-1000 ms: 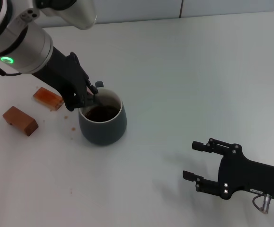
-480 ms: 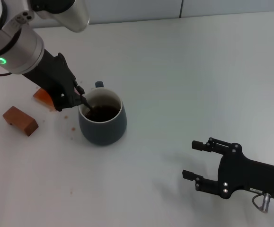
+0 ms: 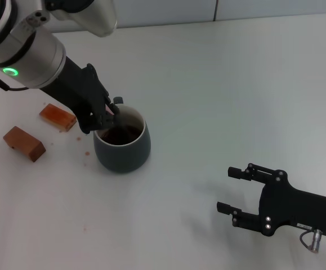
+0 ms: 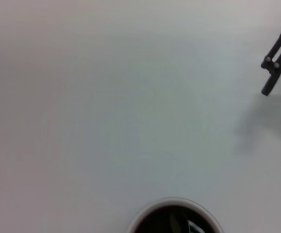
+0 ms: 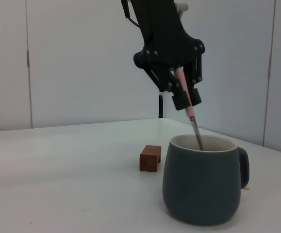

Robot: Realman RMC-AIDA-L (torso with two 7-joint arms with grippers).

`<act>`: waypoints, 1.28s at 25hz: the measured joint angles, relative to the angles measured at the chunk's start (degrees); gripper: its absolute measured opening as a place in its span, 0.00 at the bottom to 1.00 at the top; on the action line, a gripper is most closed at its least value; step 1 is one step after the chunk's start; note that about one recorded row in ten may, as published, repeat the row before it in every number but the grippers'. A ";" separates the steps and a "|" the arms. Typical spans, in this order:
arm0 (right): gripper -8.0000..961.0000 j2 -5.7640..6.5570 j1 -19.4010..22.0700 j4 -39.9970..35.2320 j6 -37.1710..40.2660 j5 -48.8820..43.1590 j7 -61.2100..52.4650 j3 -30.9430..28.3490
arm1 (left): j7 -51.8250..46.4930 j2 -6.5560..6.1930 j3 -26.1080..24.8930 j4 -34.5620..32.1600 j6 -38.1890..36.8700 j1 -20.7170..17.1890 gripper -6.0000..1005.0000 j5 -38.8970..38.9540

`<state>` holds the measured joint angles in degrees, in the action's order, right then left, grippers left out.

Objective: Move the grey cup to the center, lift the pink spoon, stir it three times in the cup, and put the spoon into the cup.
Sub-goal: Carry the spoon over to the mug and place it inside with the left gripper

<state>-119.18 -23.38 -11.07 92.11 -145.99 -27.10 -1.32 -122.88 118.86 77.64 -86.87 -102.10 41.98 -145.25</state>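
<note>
The grey cup stands on the white table left of the middle, with dark liquid inside. My left gripper hangs over the cup's left rim, shut on the pink spoon. The right wrist view shows the spoon held tilted in the left gripper, its metal neck dipping into the cup. The cup's white rim shows at the edge of the left wrist view. My right gripper rests open and empty at the front right, apart from the cup.
Two brown blocks lie left of the cup, one also in the right wrist view. Small brown specks dot the table beside the cup. Bare table lies between the cup and the right gripper.
My left gripper with the spoon shifted slightly left at the cup's left rim, then back right. The cup and right arm have not moved.
</note>
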 joint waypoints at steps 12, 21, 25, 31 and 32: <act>0.76 0.00 -0.08 0.00 0.09 0.00 -0.06 0.23 | -1.45 -0.01 -0.15 0.66 2.60 0.05 0.21 -4.26; 0.76 -0.02 -0.10 0.03 0.12 0.00 -0.06 0.35 | -1.55 -0.12 -0.23 0.37 -0.23 -0.47 0.21 -0.67; 0.76 -0.08 -0.09 0.17 0.16 0.00 -0.07 0.43 | -1.56 -0.12 0.37 0.80 1.80 -0.70 0.22 -0.58; 0.76 -0.09 0.00 0.18 0.18 0.00 -0.06 0.51 | -1.79 -0.11 0.47 0.88 2.31 -1.04 0.22 -0.59; 0.76 -0.09 0.02 0.18 0.18 0.00 -0.06 0.52 | -1.84 -0.14 0.49 0.93 2.34 -1.15 0.22 -0.63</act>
<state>-119.27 -23.36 -10.90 92.29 -145.98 -27.16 -0.80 -124.72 118.72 78.13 -85.94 -99.76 40.83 -145.88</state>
